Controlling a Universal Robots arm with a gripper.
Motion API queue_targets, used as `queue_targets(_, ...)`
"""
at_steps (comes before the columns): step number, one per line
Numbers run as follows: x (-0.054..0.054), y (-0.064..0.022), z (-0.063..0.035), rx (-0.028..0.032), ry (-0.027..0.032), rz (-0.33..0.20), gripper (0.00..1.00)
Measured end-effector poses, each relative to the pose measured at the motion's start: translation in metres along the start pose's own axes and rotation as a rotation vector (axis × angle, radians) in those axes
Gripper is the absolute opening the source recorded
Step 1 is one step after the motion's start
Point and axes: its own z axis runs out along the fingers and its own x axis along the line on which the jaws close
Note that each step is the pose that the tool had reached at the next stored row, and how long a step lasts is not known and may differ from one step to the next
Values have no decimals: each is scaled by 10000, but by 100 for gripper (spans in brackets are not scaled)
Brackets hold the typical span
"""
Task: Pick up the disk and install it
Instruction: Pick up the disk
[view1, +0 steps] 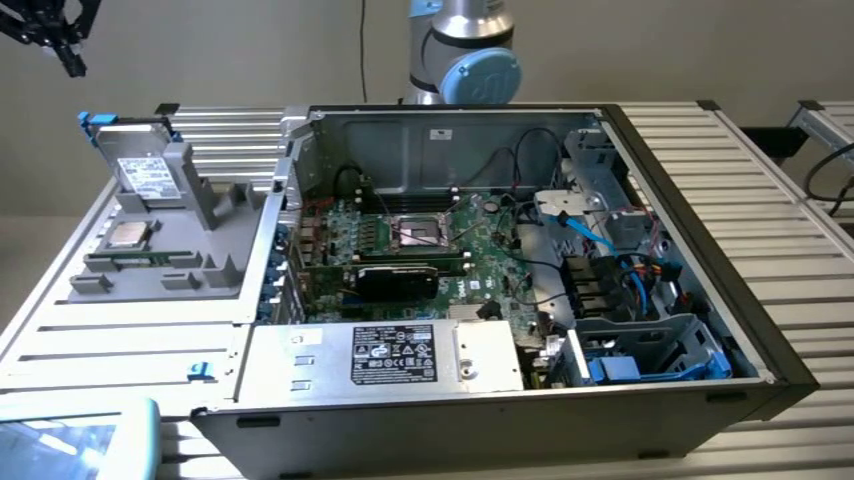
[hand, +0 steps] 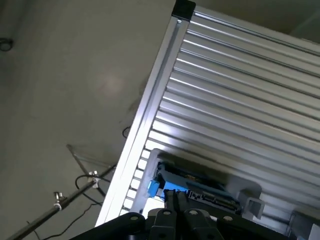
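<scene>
The disk (view1: 144, 177), a silver-grey drive with a white label, stands tilted in a grey holder (view1: 167, 250) on the slatted table at the exterior view's left. Its blue carrier frame (view1: 91, 124) sticks out at the far end. My black gripper (view1: 63, 48) hangs high above and beyond it, apart from it. In the wrist view the gripper (hand: 175, 201) points down with its two fingers pressed together and nothing between them. Below it lies the disk (hand: 200, 192) with the blue carrier frame (hand: 161, 187).
An open computer case (view1: 694, 180) fills the middle, with motherboard (view1: 414, 235), cables and a blue-railed drive bay (view1: 654, 350) at the near right. A silver box with a black label (view1: 394, 355) sits at its front. A small square chip (view1: 127, 237) rests in the holder.
</scene>
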Motion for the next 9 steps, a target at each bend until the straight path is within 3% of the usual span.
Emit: queue_targets(9,0,0,1,24,86,-1639,11)
